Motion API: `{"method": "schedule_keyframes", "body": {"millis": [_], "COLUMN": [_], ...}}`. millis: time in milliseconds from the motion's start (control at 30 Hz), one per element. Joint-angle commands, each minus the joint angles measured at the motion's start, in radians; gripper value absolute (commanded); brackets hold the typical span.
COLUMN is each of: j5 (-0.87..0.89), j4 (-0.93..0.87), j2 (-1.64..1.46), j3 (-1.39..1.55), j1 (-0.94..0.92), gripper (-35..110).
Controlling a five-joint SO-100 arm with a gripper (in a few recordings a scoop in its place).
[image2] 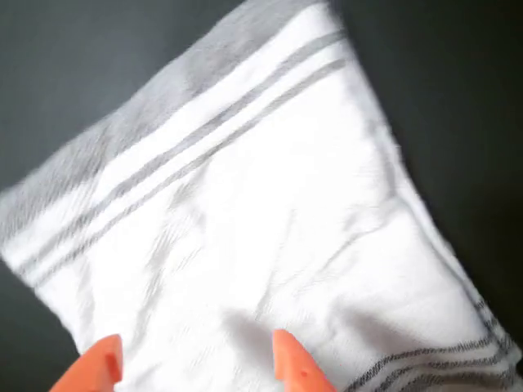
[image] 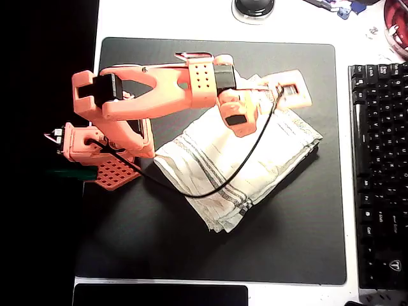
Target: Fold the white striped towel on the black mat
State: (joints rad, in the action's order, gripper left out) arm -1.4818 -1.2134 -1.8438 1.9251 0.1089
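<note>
Fingertips (image2: 286, 363) of my end effector (image2: 196, 363) appear as two orange points at the bottom edge of the wrist view, set well apart with bare cloth between them. Nothing is held between them; whether the tips touch the cloth I cannot tell.

Below them lies the towel (image2: 270, 229), cream-white, lightly creased, with a pair of thin grey stripes running diagonally near its upper edge and another stripe band at the lower right corner. A grey shaded strip runs along the upper left border. The wrist view is somewhat blurred.

From overhead, my orange arm (image: 159, 89) reaches from the left across the mat (image: 287, 236), and my end effector (image: 280, 89) sits over the towel's far corner, near the mat's upper middle. The towel (image: 255, 166) lies folded in layers as a slanted rough rectangle, wholly on the mat, with stripe bands along its left end and lower edge. A black cable (image: 220, 188) droops across it from my wrist to my base.

The mat rests on a white bench (image: 210, 19); a black keyboard (image: 379, 172) lies just beside the mat's right edge.
</note>
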Motion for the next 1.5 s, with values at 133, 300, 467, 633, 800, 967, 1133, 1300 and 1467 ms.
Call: {"method": "schedule_keyframes", "body": {"millis": [133, 300, 467, 633, 800, 967, 1133, 1300, 1467], "j5": [0.491, 0.411, 0.322, 0.356, 0.413, 0.439, 0.373, 0.270, 0.173], "j4": [-0.262, -0.356, -0.350, -0.285, -0.103, 0.037, 0.078, 0.005, -0.011], "j2": [0.288, 0.324, 0.304, 0.232, 0.222, 0.247, 0.264, 0.330, 0.357], "j3": [-0.439, -0.460, -0.235, -0.017, 0.110, 0.166, 0.158, -0.092, -0.288], "j1": [-0.166, -0.293, -0.295, -0.252, -0.164, -0.133, -0.166, -0.201, -0.127], "gripper": [26, 30, 44, 42, 17, 0, 0, 0, 0]}}
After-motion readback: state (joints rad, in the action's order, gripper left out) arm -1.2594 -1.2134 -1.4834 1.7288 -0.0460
